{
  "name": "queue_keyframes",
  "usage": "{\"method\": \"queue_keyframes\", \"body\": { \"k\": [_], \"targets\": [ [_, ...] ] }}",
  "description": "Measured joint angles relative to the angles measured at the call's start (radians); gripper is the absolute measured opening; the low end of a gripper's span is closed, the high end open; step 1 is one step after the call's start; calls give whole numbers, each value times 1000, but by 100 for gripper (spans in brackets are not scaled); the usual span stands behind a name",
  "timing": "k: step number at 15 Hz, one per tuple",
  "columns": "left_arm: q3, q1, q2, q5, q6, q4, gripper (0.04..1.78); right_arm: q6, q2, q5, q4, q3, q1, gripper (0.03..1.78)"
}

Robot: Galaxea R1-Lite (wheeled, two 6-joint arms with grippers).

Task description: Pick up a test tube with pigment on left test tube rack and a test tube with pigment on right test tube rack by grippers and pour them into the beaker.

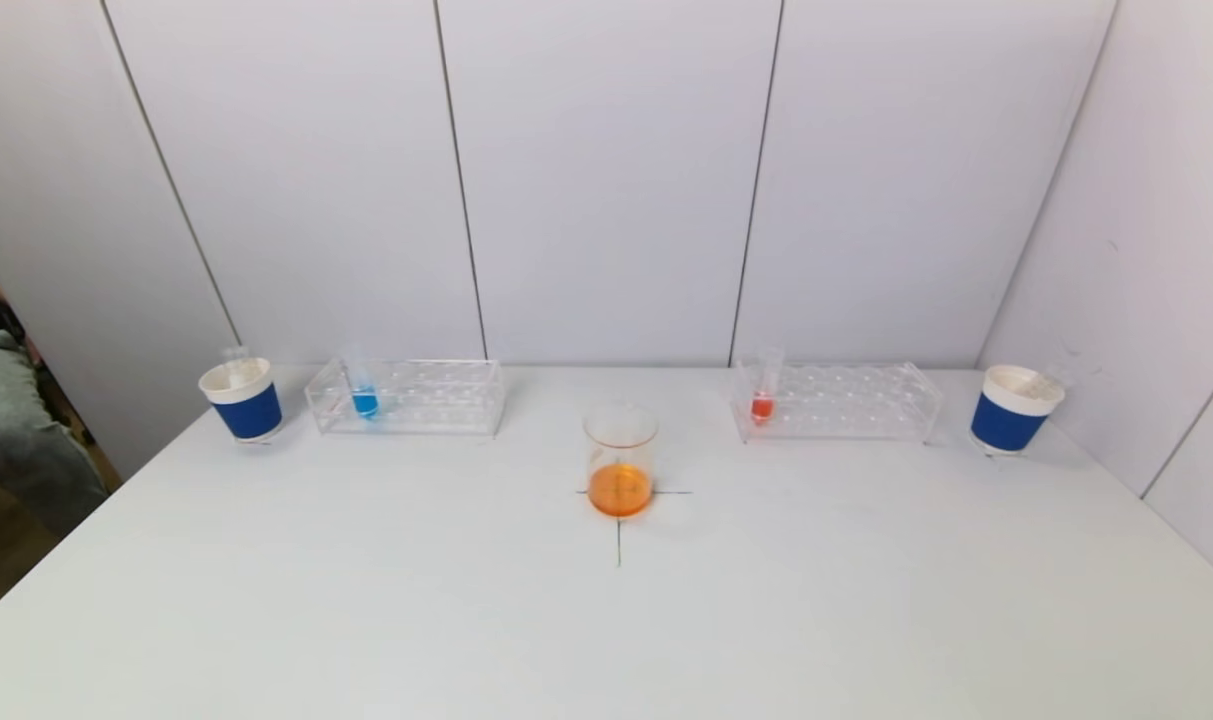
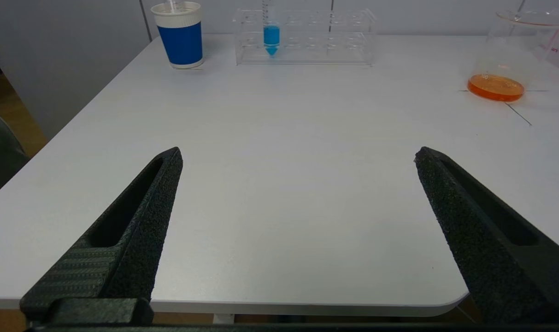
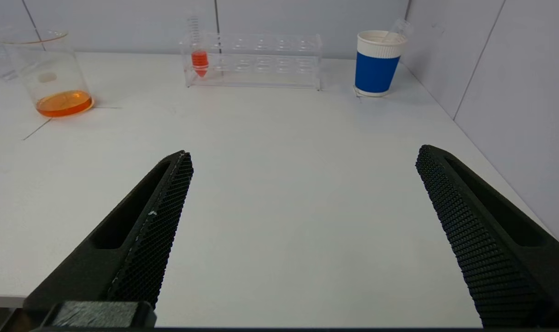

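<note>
Blue tube (image 1: 364,398) and red tube (image 1: 762,402) stand racked — beaker (image 1: 620,460) holds orange liquid — both grippers' jaws wide, empty.

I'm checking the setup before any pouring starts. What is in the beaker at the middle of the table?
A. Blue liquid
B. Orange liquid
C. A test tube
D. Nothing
B: the beaker holds a shallow layer of orange liquid at its bottom, seen in all three views.

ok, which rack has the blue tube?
The left rack, beside the left cup. Its tube holds blue liquid; the right rack has the red tube.
</note>
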Motion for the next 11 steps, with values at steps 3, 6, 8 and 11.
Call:
{"method": "queue_keyframes", "body": {
  "k": [3,6,8,11],
  "targets": [
    [0,0,0,0,0,0,176,1,0,-1,-1,0,0,176],
    [0,0,0,0,0,0,176,-1,0,-4,1,0,0,176],
    [0,0,0,0,0,0,176,-1,0,-2,-2,0,0,176],
    [0,0,1,0,0,0,176,11,0,-2,0,0,0,176]
  ]
}}
